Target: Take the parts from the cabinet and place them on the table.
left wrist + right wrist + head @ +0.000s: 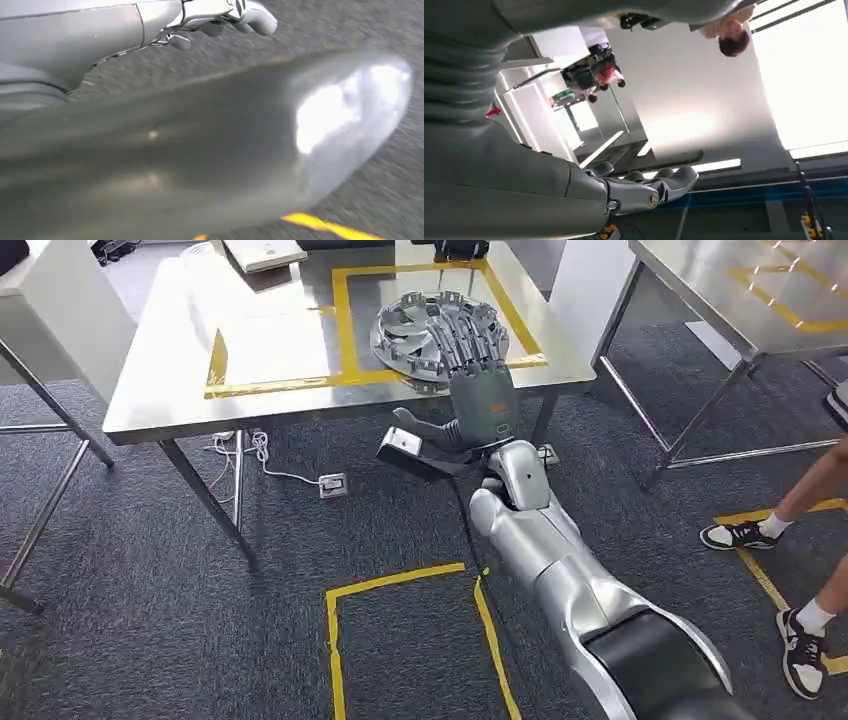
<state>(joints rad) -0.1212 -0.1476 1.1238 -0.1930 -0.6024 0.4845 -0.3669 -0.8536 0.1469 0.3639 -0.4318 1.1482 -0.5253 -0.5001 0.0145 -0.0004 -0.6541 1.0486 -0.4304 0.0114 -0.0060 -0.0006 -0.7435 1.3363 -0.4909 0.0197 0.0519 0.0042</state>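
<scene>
A round silver metal part [405, 335] with ribs and cut-outs lies flat on the steel table [270, 340], inside a yellow tape square. My right hand [470, 360] reaches forward over the part's near right side, its dark fingers stretched out across it. Whether they touch the part I cannot tell. In the right wrist view the right hand [644, 187] has its fingers apart and holds nothing. In the left wrist view my left hand [220, 22] hangs over the grey carpet, also holding nothing.
A second steel table [740, 290] stands at the back right. A person's legs and sneakers [800, 510] are on the right, near yellow floor tape. A floor socket and white cable [333, 485] lie under the table. Yellow tape [400, 585] marks the carpet in front.
</scene>
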